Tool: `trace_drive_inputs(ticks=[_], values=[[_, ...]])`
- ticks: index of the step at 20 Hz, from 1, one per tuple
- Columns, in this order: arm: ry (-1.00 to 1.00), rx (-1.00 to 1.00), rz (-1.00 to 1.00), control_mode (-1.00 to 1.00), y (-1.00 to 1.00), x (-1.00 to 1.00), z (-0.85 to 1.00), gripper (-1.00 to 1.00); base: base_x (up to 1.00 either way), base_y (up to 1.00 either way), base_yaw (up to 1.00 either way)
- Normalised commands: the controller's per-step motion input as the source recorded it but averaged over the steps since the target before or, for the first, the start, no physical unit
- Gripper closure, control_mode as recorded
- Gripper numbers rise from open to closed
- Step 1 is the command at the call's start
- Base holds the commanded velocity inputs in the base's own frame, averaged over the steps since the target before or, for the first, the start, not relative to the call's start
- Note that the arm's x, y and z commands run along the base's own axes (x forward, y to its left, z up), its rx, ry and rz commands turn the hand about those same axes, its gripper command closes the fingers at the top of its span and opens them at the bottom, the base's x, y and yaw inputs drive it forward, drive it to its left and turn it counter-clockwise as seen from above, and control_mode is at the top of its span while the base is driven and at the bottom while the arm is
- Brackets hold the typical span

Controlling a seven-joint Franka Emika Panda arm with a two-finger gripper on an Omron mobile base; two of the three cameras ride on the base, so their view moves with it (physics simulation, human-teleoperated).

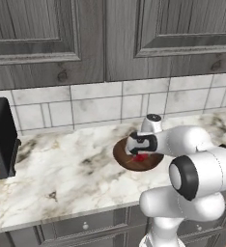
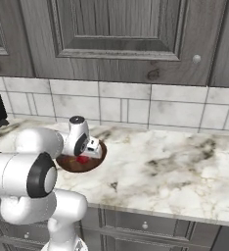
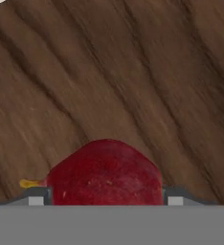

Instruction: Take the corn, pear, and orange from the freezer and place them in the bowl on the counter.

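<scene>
Gripper [image 3: 106,201] closed on a red fruit [image 3: 106,174], low over the bowl [image 1: 122,157], at 6 o'clock in the hand view.

We count one wooden bowl [image 1: 128,159], one small red fruit [image 3: 104,173] inside it, one black appliance [image 1: 1,138], one worktop [image 2: 175,166].

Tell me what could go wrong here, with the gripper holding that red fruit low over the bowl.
1. The gripper is clamped on the red fruit close above the bowl; pushing lower could press it into the wood or shift the bowl.
2. The fruit has a yellow stem at one side; released off-centre, it may roll toward the rim.
3. The bowl sits mid-counter, so a nudge could slide it.
</scene>
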Motion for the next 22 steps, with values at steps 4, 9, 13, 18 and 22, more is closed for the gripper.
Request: trace_drive_inputs(ticks=[4,9,13,18,22], values=[[0.0,0.0,0.0,-1.0,0.0,0.0,0.0,-1.0,0.0,0.0,0.0],[-0.04,0.0,0.0,-1.0,0.0,-0.16,0.1,-1.0,0.0,0.0,0.0],[-0.14,0.0,0.0,-1.0,-0.01,-0.56,0.56,-1.0,0.0,0.0,0.0],[-0.1,0.0,0.0,-1.0,0.0,-0.7,0.84,-1.0,0.0,0.0,0.0],[-0.21,0.0,0.0,-1.0,0.11,-0.83,0.81,-1.0,0.0,0.0,0.0]])
